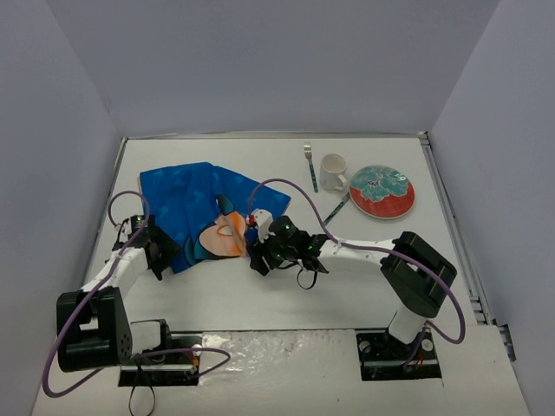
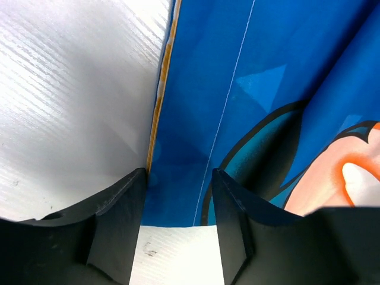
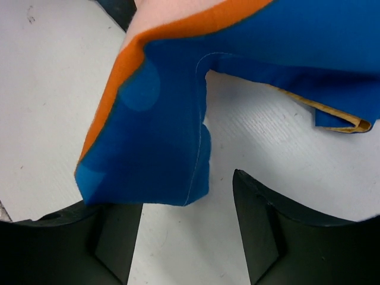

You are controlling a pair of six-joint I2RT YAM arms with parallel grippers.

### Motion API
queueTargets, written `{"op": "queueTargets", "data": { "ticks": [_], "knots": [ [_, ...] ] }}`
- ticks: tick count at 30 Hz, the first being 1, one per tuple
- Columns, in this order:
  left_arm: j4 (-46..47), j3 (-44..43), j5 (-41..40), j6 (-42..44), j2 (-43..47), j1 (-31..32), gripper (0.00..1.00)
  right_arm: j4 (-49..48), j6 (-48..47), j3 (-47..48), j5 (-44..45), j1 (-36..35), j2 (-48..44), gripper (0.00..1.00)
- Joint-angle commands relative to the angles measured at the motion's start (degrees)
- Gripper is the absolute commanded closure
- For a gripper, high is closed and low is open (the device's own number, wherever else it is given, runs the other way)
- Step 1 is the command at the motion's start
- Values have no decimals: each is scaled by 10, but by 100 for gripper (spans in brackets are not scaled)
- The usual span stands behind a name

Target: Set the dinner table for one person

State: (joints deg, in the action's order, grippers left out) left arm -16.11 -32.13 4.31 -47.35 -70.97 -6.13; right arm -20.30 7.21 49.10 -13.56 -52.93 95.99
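Dinner table is filling the walled bay, white and flat. Blue placemat is lying rumpled toward its left edge. Left gripper is straddling the placemat's near-left corner, jaws spread, not yet pinching. Right gripper is sitting at the near-right corner, jaws spread, cloth draping over one finger. Plate, mug and fork are sitting near the far right corner.

Both arms reach low; left gripper near the dinner table's left edge, right gripper mid-table, both with jaws standing apart.
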Motion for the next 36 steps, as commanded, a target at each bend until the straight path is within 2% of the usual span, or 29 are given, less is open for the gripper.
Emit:
{"op": "queueTargets", "data": {
  "ticks": [1, 6, 9, 15, 20, 26, 36],
  "knots": [
    [4, 8, 8, -8, -28, 1, 67, -48, -18, 40, 15, -3, 9, 54],
    [0, 2, 2, -4, -46, 0, 100, -37, -27, 59, 31, -2, 19, 84],
    [-27, -19, -9, 8, -46, -3, 100, -10, -41, 64, 63, -1, 5, 100],
    [-160, -184, -92, 122, -3, -40, 100, 99, -100, 74, 188, 23, -90, 100],
    [-229, -325, -113, 187, 5, -120, 100, 193, -139, 101, 274, 53, -196, 100],
    [-241, -477, -85, 182, 22, -145, 100, 275, -173, 162, 349, 68, -294, 100],
    [-250, -694, -13, 164, 43, -145, 100, 327, -201, 276, 343, 67, -363, 100]
  ]
}}
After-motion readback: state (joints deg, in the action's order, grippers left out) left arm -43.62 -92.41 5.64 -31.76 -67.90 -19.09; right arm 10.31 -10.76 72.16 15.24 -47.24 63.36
